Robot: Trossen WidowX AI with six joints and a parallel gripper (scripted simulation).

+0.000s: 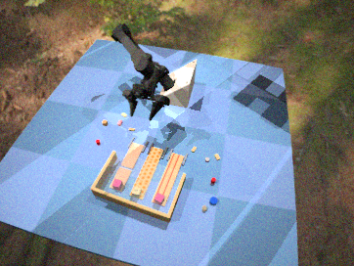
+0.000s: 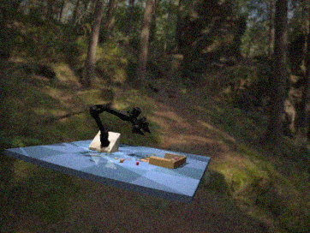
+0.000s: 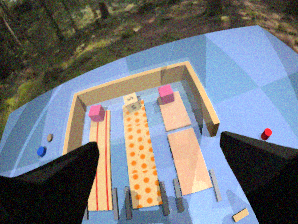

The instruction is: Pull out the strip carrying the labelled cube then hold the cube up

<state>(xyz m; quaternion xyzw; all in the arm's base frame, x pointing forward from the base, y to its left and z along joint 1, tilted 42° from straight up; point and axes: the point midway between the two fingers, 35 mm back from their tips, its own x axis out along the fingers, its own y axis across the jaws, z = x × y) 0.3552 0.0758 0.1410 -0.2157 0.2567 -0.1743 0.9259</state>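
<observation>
A cream cube with a dark mark (image 1: pixel 138 191) (image 3: pixel 130 101) sits at the walled far end of the orange-dotted strip (image 1: pixel 148 168) (image 3: pixel 140 150). A faint line seems to cross this strip in the wrist view; I cannot tell if it is a cut. The red-striped strip (image 1: pixel 169 176) (image 3: pixel 103 165) shows no gap and has a pink cube (image 1: pixel 158 199) (image 3: pixel 96 113) at its far end. The plain strip's near piece (image 1: pixel 133 156) (image 3: pixel 189 160) is parted by a gap from its far piece (image 3: pixel 175 112), which bears another pink cube (image 1: pixel 117 184) (image 3: pixel 166 94). My gripper (image 1: pixel 141 117) (image 2: pixel 145 132) (image 3: pixel 161 144) is open and empty, high above the table.
A wooden three-sided wall (image 1: pixel 132 202) (image 2: pixel 160 163) (image 3: pixel 132 81) surrounds the cube ends, open towards the arm's base. Thin dark rails (image 3: pixel 128 202) flank the strips' near ends. Small bits lie on both sides, including a red one (image 1: pixel 98 142) (image 3: pixel 266 134) and a blue one (image 1: pixel 213 200) (image 3: pixel 41 151).
</observation>
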